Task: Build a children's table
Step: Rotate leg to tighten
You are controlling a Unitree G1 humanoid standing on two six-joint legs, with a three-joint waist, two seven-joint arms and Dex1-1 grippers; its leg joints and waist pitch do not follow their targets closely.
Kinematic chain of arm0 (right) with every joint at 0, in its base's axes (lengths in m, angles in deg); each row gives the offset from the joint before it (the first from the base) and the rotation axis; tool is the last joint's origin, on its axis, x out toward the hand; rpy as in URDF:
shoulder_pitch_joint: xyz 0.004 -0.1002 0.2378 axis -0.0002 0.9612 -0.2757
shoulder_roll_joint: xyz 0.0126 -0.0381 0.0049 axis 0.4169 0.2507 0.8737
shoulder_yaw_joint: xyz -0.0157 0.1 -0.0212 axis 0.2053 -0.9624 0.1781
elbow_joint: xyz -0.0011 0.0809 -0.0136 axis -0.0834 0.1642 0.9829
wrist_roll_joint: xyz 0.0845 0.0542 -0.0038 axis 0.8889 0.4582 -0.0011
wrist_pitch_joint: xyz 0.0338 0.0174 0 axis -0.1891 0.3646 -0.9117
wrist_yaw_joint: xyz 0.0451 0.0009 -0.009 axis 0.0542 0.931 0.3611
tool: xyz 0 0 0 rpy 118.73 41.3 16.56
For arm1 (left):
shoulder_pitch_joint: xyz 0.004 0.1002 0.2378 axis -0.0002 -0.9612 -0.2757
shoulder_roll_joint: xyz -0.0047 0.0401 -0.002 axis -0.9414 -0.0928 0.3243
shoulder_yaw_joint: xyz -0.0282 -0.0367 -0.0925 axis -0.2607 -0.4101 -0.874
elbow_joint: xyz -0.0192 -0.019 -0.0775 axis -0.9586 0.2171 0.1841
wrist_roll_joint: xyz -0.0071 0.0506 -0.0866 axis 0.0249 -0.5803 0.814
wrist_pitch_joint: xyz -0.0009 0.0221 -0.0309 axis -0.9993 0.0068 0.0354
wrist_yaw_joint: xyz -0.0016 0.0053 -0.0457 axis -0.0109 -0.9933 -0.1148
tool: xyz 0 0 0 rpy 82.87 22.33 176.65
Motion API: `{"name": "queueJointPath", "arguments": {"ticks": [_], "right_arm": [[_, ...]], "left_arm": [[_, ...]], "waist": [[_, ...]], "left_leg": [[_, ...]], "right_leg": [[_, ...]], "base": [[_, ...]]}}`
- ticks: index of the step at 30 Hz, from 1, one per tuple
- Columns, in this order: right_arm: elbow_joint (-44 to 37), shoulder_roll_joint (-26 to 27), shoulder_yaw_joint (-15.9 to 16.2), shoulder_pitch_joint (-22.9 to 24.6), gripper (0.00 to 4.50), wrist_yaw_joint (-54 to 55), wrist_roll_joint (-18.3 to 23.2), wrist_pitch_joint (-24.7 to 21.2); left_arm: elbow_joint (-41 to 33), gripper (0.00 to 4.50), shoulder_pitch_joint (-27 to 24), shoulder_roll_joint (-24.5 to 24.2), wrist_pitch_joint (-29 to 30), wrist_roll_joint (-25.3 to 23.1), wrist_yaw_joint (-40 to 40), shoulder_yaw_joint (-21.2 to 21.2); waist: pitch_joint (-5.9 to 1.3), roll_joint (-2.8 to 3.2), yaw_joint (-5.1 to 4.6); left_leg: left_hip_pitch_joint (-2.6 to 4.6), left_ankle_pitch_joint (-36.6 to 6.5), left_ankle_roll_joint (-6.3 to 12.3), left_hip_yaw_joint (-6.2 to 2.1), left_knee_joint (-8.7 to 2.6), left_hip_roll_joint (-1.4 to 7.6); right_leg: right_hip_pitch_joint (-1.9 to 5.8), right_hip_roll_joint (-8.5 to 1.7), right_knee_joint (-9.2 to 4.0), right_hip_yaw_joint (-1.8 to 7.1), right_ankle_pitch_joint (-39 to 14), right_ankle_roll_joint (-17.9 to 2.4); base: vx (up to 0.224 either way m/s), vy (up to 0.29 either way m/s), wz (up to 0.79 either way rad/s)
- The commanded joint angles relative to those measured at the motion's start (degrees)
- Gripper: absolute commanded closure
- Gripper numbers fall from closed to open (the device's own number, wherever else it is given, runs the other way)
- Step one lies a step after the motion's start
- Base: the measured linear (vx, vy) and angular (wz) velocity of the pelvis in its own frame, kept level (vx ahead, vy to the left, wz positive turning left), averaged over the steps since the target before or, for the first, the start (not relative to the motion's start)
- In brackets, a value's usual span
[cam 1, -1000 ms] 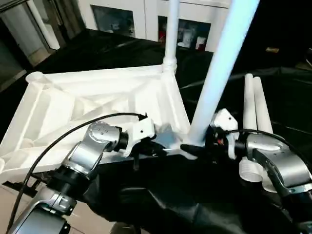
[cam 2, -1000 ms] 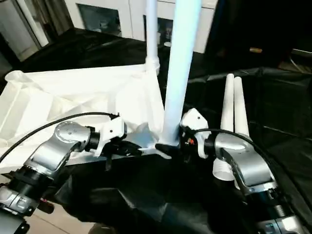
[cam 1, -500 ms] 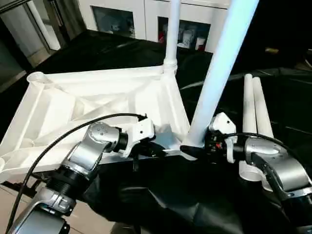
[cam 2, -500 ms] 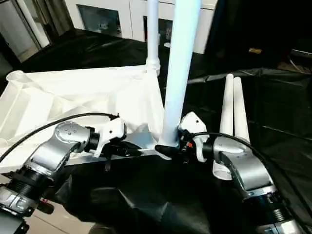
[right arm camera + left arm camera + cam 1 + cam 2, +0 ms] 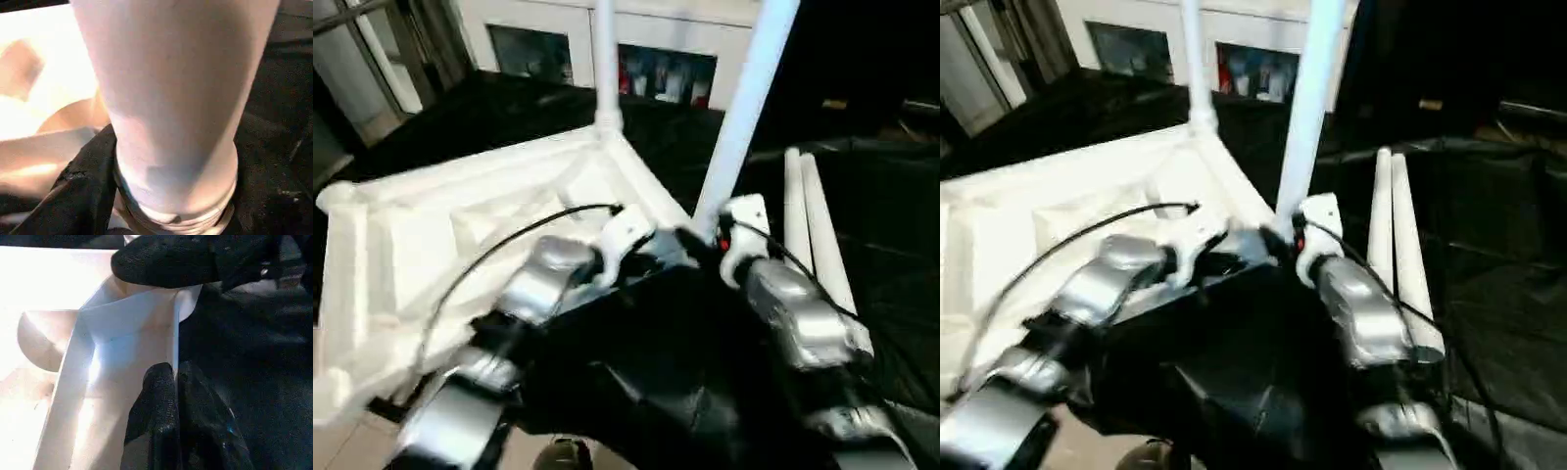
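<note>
Your white tabletop (image 5: 460,225) lies ribbed side up on the black-draped table (image 5: 891,196), with one leg (image 5: 604,59) upright in its far corner, another leg (image 5: 744,108) standing at the near corner, and two spare legs (image 5: 813,225) flat beside it. Your left gripper (image 5: 175,382) is pinched tight on the tabletop's thin edge. Your right gripper (image 5: 700,245) reaches in at the base of the near leg, its fingers (image 5: 83,205) around it.

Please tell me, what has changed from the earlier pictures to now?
The tabletop has turned; the head camera shifted. The left gripper still pinches the tabletop rim, the right gripper still holds the near leg at its base, and the two spare legs still lie beside them.
</note>
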Motion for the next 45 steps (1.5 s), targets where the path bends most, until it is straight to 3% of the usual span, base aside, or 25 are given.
{"name": "queueJointPath", "arguments": {"ticks": [1,3,4,9,12,15,19,23,26,27,29,31,33,37,38,40,45], "right_arm": [[2.6,4.1,4.0,1.2,0.98,-2.3,1.1,-1.6],[2.5,4.1,4.1,0.9,0.98,-2.8,0.5,-1.5],[2.5,4.2,4.2,0.7,0.64,-3.2,0.0,-1.3],[2.5,2.5,4.7,-0.1,0.64,-6.1,-0.7,0.7],[-1.2,-1.6,6.0,0.6,0.64,-11.2,-0.1,0.1],[-2.7,-3.4,6.5,1.0,0.64,-13.4,0.0,-0.3],[-8.7,-11.1,8.2,3.3,0.64,-22.3,0.6,-1.8],[-13.2,-15.9,8.2,5.0,0.64,-29.5,1.7,-2.9],[-16.9,-20.3,9.3,6.7,0.64,-35.1,3.3,-4.4],[-16.9,-20.3,9.3,6.7,0.64,-35.1,3.3,-4.4],[-17.8,-21.4,9.6,7.1,0.64,-36.3,3.8,-4.8],[-18.3,-21.6,9.4,7.4,0.64,-37.4,4.5,-5.3],[-18.3,-21.2,9.2,7.4,0.64,-37.0,4.4,-5.3],[-18.5,-20.1,9.2,7.9,0.77,-35.9,4.9,-5.8],[-18.6,-19.7,9.4,8.2,1.06,-35.6,4.8,-5.9],[-18.3,-18.7,9.4,8.6,1.14,-34.9,4.9,-5.9],[-17.1,-16.3,8.7,8.9,1.58,-31.8,4.7,-6.0]], "left_arm": [[-0.6,4.50,2.0,2.7,-1.9,0.8,-2.9,-1.0],[-1.2,4.50,1.6,2.7,-2.1,0.8,-1.9,-0.6],[-1.6,4.50,1.4,2.7,-2.2,0.9,-1.3,-0.3],[-2.7,4.50,0.0,1.0,-6.5,0.9,2.7,1.0],[-4.9,4.50,-1.8,-1.6,-7.2,1.7,6.8,1.8],[-5.9,4.50,-2.6,-2.7,-8.0,2.0,8.7,2.3],[-10.5,4.50,-5.7,-7.1,-8.4,3.9,16.8,3.7],[-12.1,4.50,-6.9,-9.7,-9.5,4.5,20.8,4.1],[-13.1,4.50,-7.6,-11.2,-9.9,4.6,23.0,4.3],[-13.1,4.50,-7.6,-11.2,-9.9,4.6,23.0,4.3],[-13.6,4.50,-7.8,-11.8,-9.9,4.8,23.4,4.2],[-14.3,4.50,-8.2,-12.4,-9.6,5.0,24.2,4.1],[-14.5,4.50,-8.4,-12.6,-9.6,5.0,24.3,4.1],[-14.7,4.50,-9.1,-12.8,-9.7,4.6,24.6,4.4],[-14.7,4.50,-9.0,-12.7,-9.6,4.5,24.6,4.4],[-14.6,4.50,-8.9,-12.5,-9.3,4.5,24.5,4.3],[-14.7,4.50,-9.0,-12.6,-8.8,4.3,24.2,4.3]], "waist": [[-3.83,-0.73,-0.02],[-3.96,-0.81,-0.03],[-4.04,-0.79,0.05],[-4.08,-0.82,0.07],[-4.13,-0.80,0.03],[-4.49,-0.73,0.12],[-4.86,-0.69,0.45],[-5.04,-0.68,0.73],[-4.83,-0.82,1.23],[-4.71,-0.69,1.37],[-4.59,-0.98,1.24],[-4.46,-0.76,1.27],[-4.43,-0.48,1.26],[-4.66,-0.61,1.22],[-4.61,-0.68,1.21],[-4.66,-0.67,1.19],[-4.43,-0.65,1.19]], "left_leg": [[1.35,-15.0,-0.04,-1.43,-4.52,2.89],[1.13,-13.9,0.53,-1.47,-4.56,2.87],[1.23,-13.2,0.91,-1.38,-4.45,2.86],[0.91,-12.1,1.58,-1.43,-4.48,2.88],[1.05,-11.9,1.77,-1.34,-4.44,2.95],[1.04,-8.8,3.12,-1.11,-4.13,2.95],[0.83,-4.1,5.82,-1.13,-3.73,3.05],[0.79,-2.5,7.68,-1.02,-3.23,3.18],[1.07,-4.6,7.67,-0.91,-3.31,3.38],[1.09,-5.6,7.25,-0.94,-3.43,3.51],[1.11,-7.3,6.24,-0.89,-3.55,3.44],[1.16,-8.8,4.92,-0.98,-3.66,3.43],[1.15,-9.1,4.37,-1.08,-3.71,3.43],[1.07,-7.6,4.49,-1.03,-3.55,3.30],[1.02,-7.3,4.62,-1.04,-3.56,3.30],[0.99,-6.9,4.99,-1.05,-3.50,3.25],[1.12,-8.7,4.15,-1.09,-3.71,3.30]], "right_leg": [[1.91,-5.17,-5.68,2.78,-17.5,-10.6],[2.17,-5.20,-5.50,2.72,-15.8,-10.6],[2.11,-5.21,-5.48,2.76,-14.9,-10.7],[2.32,-5.29,-5.38,2.72,-14.4,-10.8],[2.38,-5.17,-5.26,2.68,-13.2,-11.3],[2.49,-5.00,-4.82,2.68,-7.8,-12.2],[2.88,-4.68,-3.67,2.38,1.6,-14.2],[2.90,-4.69,-3.10,2.27,6.1,-15.8],[2.84,-4.81,-3.51,2.33,2.7,-15.7],[2.68,-4.91,-3.67,2.36,0.6,-15.4],[2.54,-4.98,-4.03,2.40,-3.1,-15.3],[2.42,-5.07,-4.27,2.50,-6.6,-14.6],[2.37,-5.07,-4.32,2.51,-7.4,-14.3],[2.45,-4.96,-4.05,2.52,-4.2,-14.7],[2.43,-4.96,-4.00,2.51,-3.6,-14.8],[2.48,-4.95,-3.90,2.44,-2.7,-15.0],[2.35,-4.98,-4.20,2.46,-5.7,-14.6]], "base": [[0.000,0.000,0.00],[0.000,0.000,0.00],[0.000,0.000,0.00],[0.000,0.000,0.00],[0.000,0.000,0.00],[0.000,0.000,0.00],[0.000,0.000,0.00],[0.000,0.000,0.00],[0.000,0.000,0.00],[0.000,0.000,0.00],[0.000,0.000,0.00],[0.000,0.000,0.00],[0.000,0.000,0.00],[0.000,0.000,0.00],[0.000,0.000,0.00],[0.000,0.000,0.00],[0.000,0.000,0.00]]}}
